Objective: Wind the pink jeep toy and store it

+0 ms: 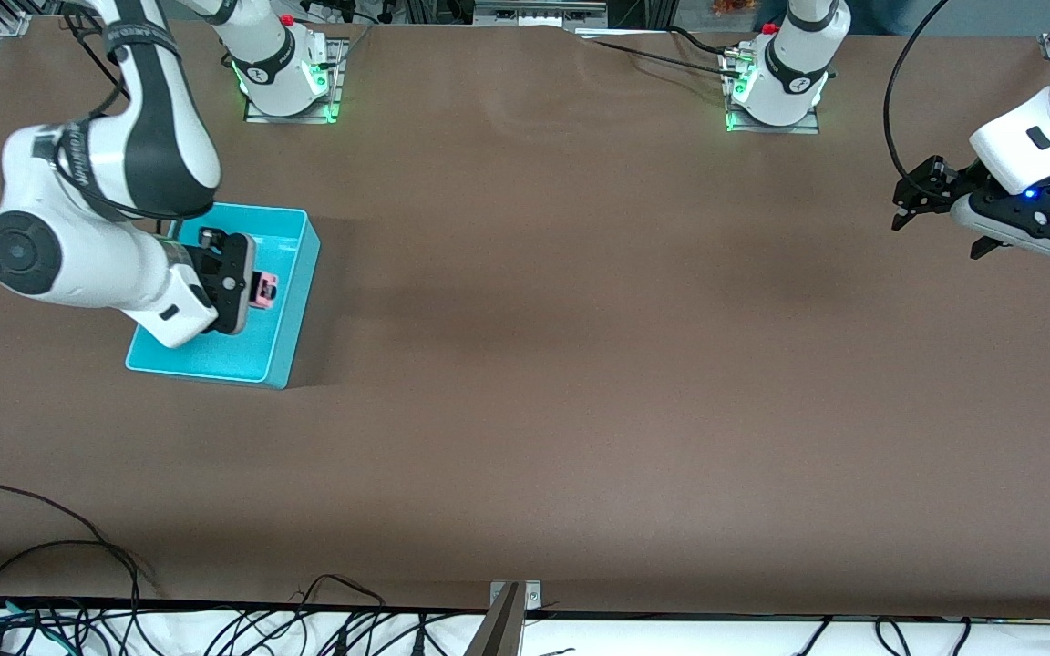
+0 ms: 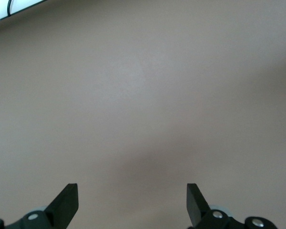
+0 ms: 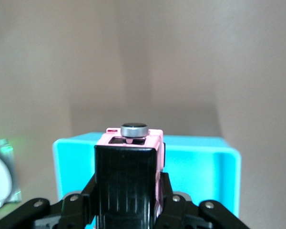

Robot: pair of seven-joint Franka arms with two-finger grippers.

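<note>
The pink jeep toy (image 1: 263, 289) is a small boxy pink car with a black roof. My right gripper (image 1: 256, 290) is shut on it and holds it over the cyan bin (image 1: 299, 282), near the right arm's end of the table. In the right wrist view the jeep (image 3: 128, 164) sits between my fingers (image 3: 168, 191), black roof toward the camera, with the bin (image 3: 205, 167) under it. My left gripper (image 1: 940, 221) is open and empty above bare table at the left arm's end; its fingertips (image 2: 66, 202) show wide apart in the left wrist view.
The brown table (image 1: 580, 364) stretches between the two arms. Cables (image 1: 78, 583) lie along the table's edge nearest the front camera. The arm bases (image 1: 288, 73) stand at the edge farthest from the camera.
</note>
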